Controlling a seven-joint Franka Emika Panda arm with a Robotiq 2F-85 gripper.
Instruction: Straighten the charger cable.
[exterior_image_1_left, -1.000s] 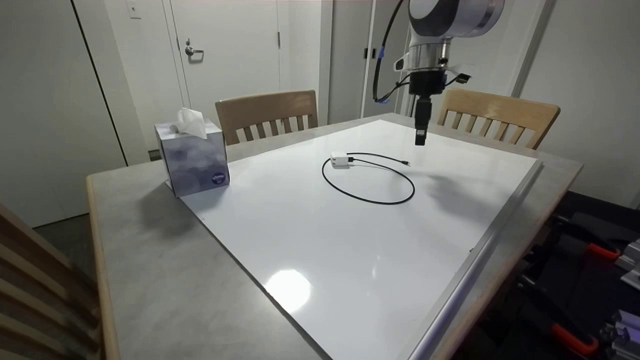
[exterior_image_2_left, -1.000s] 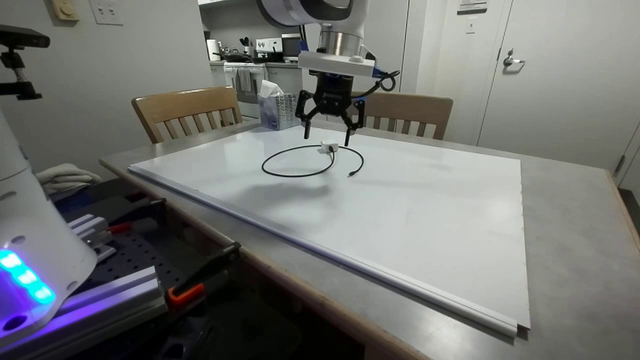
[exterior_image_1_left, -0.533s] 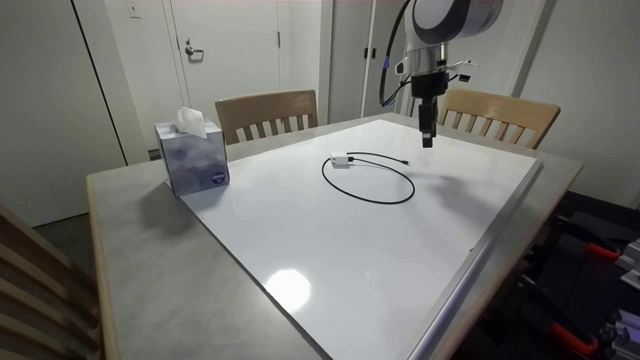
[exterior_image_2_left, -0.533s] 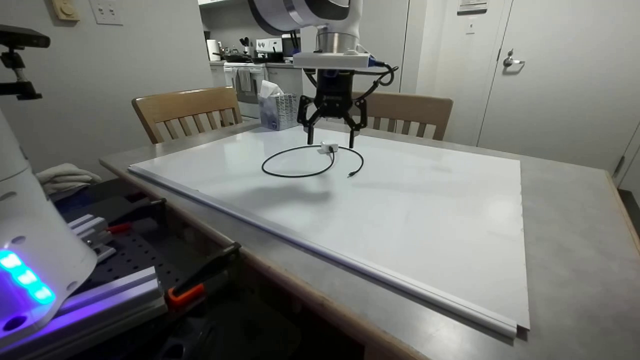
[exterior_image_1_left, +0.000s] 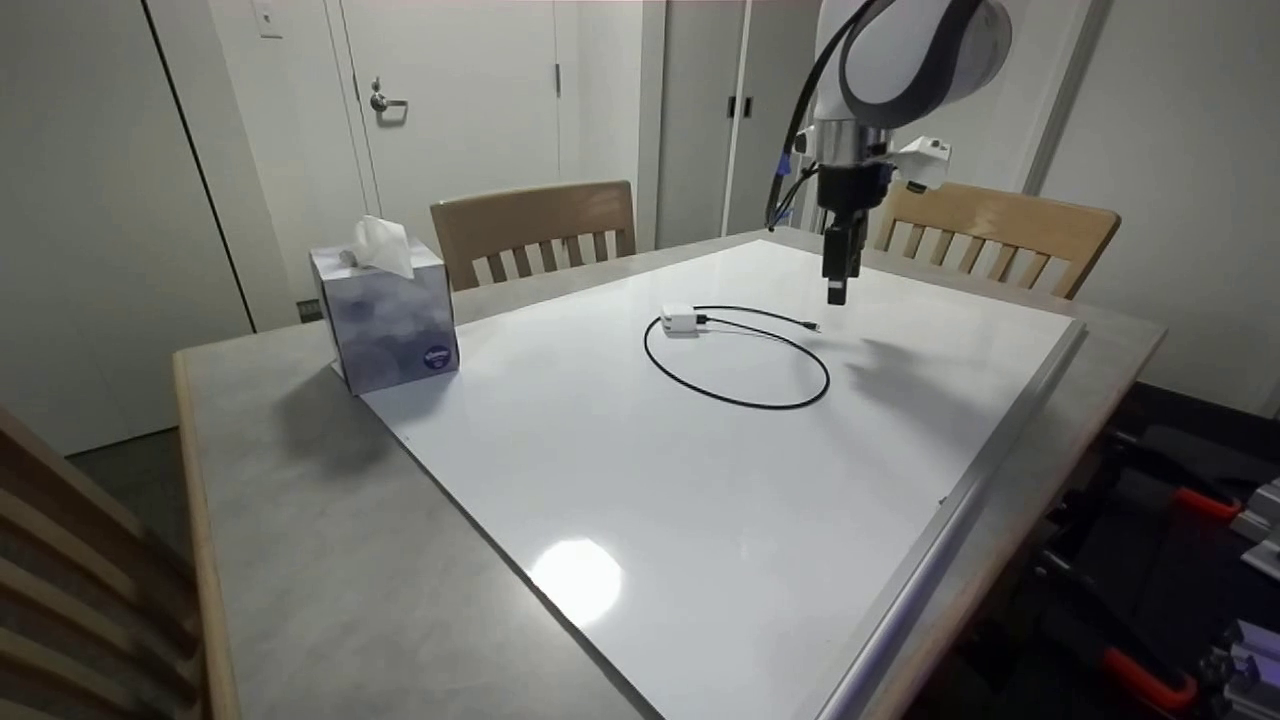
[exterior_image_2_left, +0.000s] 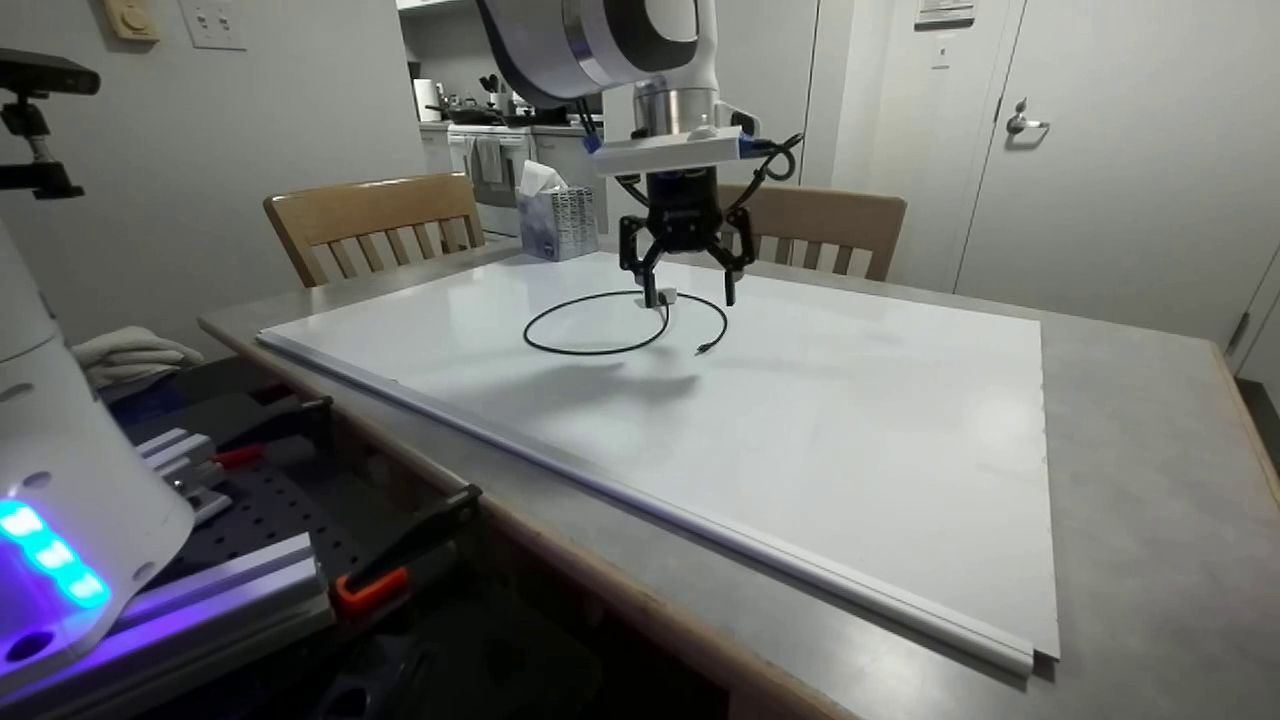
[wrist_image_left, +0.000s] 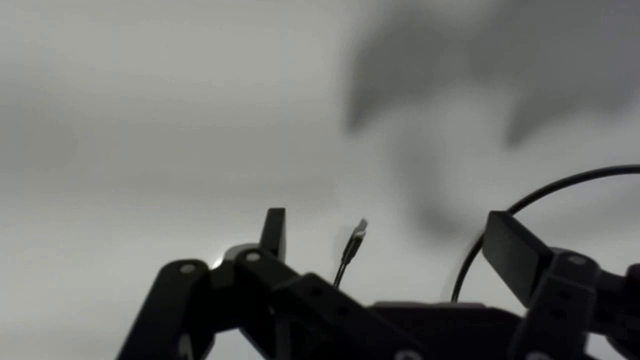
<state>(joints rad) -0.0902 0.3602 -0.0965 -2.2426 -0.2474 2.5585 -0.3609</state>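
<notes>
The charger cable (exterior_image_1_left: 771, 406) lies in a wide loop on the white board, one end at a white adapter block (exterior_image_1_left: 679, 319). Its free end, a slim plug (wrist_image_left: 353, 246) with a pale metal tip, shows between the two fingers in the wrist view. In an exterior view my gripper (exterior_image_2_left: 690, 298) hangs above the board with its jaws wide apart and nothing between them. One finger partly covers the adapter there. In the wrist view, a bend of the cable passes behind the right-hand finger (wrist_image_left: 512, 250), and the gripper body hides the rest.
A tissue box (exterior_image_1_left: 390, 325) stands at a corner of the white board (exterior_image_1_left: 600, 470). A metal rail (exterior_image_2_left: 640, 495) runs along the board's edge on the robot base's side. Wooden chairs (exterior_image_1_left: 535, 225) surround the table. Clamps (exterior_image_2_left: 372, 590) sit near the robot base.
My gripper has come down toward the board. In an exterior view it has also shifted rightward, toward the cable's free end. The cable and adapter have stayed put.
</notes>
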